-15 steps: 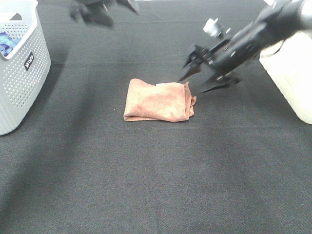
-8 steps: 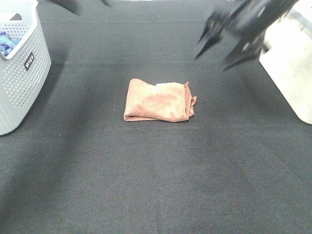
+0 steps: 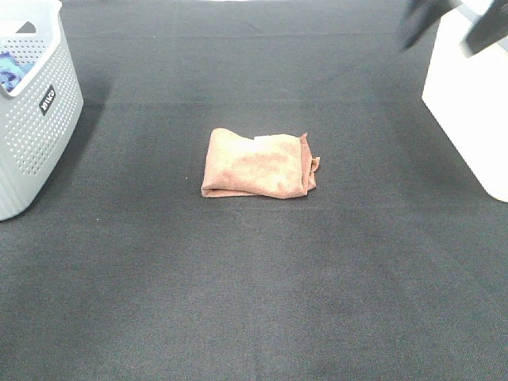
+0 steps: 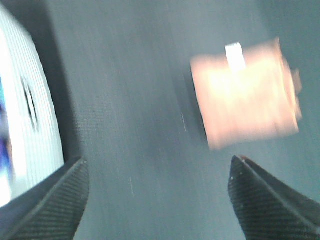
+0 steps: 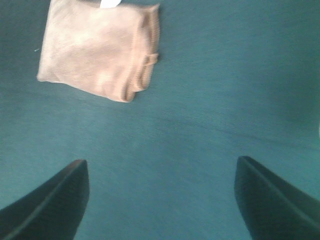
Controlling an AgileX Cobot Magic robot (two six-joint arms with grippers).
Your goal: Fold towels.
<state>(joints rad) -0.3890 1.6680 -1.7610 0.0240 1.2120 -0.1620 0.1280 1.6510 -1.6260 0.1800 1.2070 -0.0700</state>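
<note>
A terracotta towel (image 3: pixel 259 164) is lying folded into a compact rectangle near the middle of a dark fabric surface (image 3: pixel 254 302). A small white tag (image 3: pixel 262 139) is showing on its far edge, and the layered ends are bunching slightly along its right side. Nothing is touching the towel or resting on it.

At the far left, a pale grey perforated basket (image 3: pixel 36 119) is standing on the surface, well apart from the towel, with something blue (image 3: pixel 9 70) showing inside it. At the far right, a white container (image 3: pixel 472 103) is sitting on the surface, also well apart from the towel. The stretch of dark cloth between the towel and each of these is lying bare.

The right gripper (image 3: pixel 448 20) is appearing only as a blurred dark shape at the top right corner of the high view, above the white container. In its wrist view its two black fingers (image 5: pixel 47 207) are standing wide apart with nothing between them, and the towel is lying below and beyond them.

The left gripper (image 4: pixel 160 200) is showing in its own wrist view alone, which is blurred. Its fingers are likewise spread wide and holding nothing, with the towel to one side and the basket's pale wall to the other.
</note>
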